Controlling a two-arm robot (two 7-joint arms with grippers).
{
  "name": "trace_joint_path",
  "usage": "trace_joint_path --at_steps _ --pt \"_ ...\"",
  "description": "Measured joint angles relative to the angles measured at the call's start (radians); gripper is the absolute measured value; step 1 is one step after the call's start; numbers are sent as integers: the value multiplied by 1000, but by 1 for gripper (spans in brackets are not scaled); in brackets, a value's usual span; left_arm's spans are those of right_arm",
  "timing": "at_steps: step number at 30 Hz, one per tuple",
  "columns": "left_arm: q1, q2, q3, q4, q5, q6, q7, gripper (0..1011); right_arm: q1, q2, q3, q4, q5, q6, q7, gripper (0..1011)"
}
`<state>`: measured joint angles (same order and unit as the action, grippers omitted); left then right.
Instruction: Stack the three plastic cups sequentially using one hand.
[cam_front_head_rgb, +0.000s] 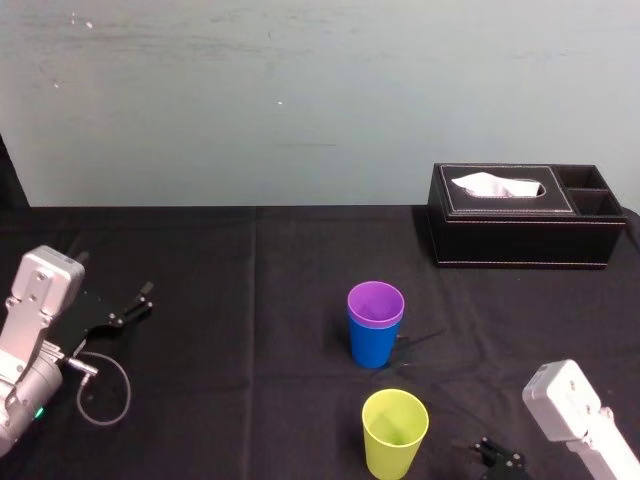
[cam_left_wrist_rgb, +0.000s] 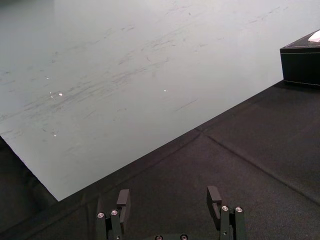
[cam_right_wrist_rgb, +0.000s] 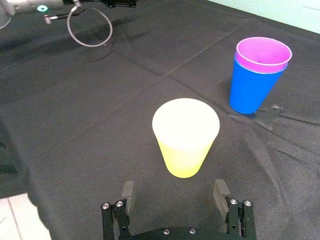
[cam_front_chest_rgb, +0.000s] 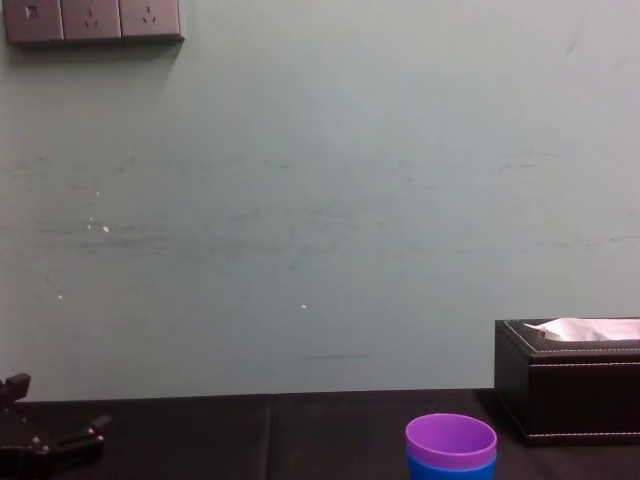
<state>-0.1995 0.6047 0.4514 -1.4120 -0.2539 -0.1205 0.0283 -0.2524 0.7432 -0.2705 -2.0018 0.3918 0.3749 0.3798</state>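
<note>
The purple cup (cam_front_head_rgb: 375, 301) sits nested inside the blue cup (cam_front_head_rgb: 373, 343) at the table's middle; the pair also shows in the right wrist view, purple cup (cam_right_wrist_rgb: 263, 52) in blue cup (cam_right_wrist_rgb: 250, 89), and low in the chest view (cam_front_chest_rgb: 451, 439). The yellow-green cup (cam_front_head_rgb: 394, 431) stands upright alone, nearer me. My right gripper (cam_right_wrist_rgb: 174, 192) is open just short of the yellow-green cup (cam_right_wrist_rgb: 185, 138), not touching it, low at the front right (cam_front_head_rgb: 498, 456). My left gripper (cam_left_wrist_rgb: 169, 200) rests open and empty at the far left (cam_front_head_rgb: 133, 304).
A black leather tissue box (cam_front_head_rgb: 520, 215) stands at the back right by the wall. A black cloth (cam_front_head_rgb: 250, 300) covers the table. A loop of cable (cam_front_head_rgb: 103, 388) hangs by the left arm. Wall sockets (cam_front_chest_rgb: 92, 19) sit high on the wall.
</note>
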Motion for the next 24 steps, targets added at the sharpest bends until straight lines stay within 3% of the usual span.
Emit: trace_joint_path --at_steps 12,24 --pt "0 0 0 0 0 0 0 1000 39 -67 -34 46 -24 -11 -23 1002" --pt "0 0 0 0 0 0 0 1000 66 -103 -53 65 -45 -9 -28 1002"
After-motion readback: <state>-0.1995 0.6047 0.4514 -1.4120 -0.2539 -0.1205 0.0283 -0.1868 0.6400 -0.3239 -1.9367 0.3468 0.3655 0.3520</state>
